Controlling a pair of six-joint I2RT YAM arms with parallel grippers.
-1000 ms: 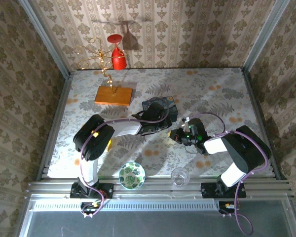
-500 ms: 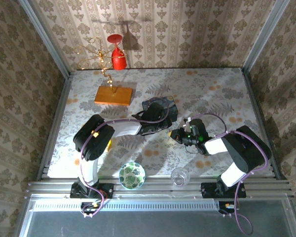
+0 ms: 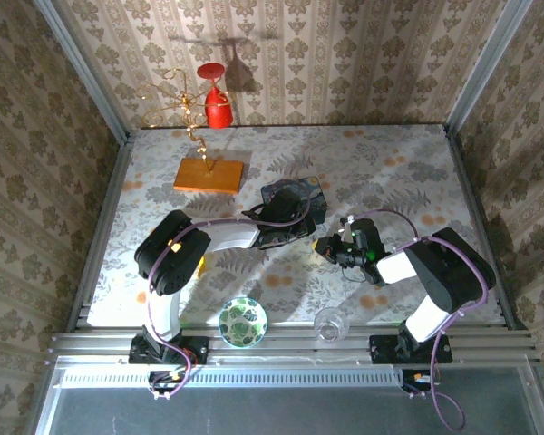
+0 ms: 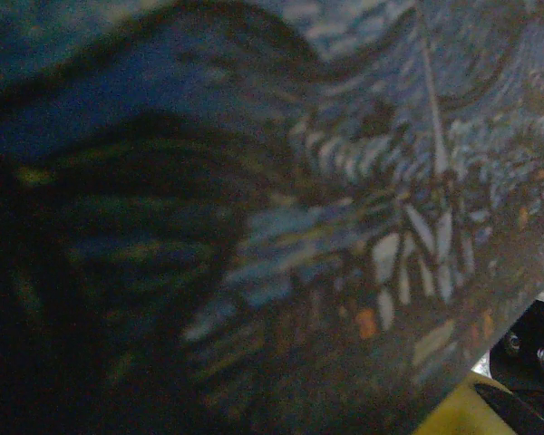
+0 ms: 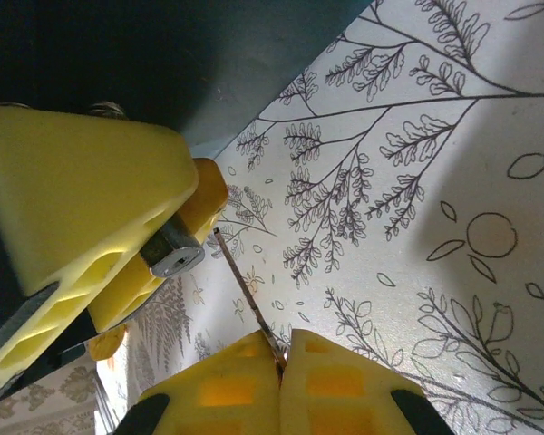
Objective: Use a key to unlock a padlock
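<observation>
Lining up the key (image 5: pixel 245 290) with the padlock (image 5: pixel 174 258), just beside the tin (image 3: pixel 299 195).
Both pieces are in hand: the left gripper (image 5: pixel 183 237) clamps the padlock and the right gripper (image 5: pixel 281 362) pinches the key. Insertion and turning look not yet done. The right wrist view shows the blade outside the keyway. The top view shows both grippers meeting beside the tin. The left wrist view gives blurred blue paint.

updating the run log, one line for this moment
left jaws: gripping padlock | right jaws: shut on key | key tip beside padlock, not inserted
</observation>
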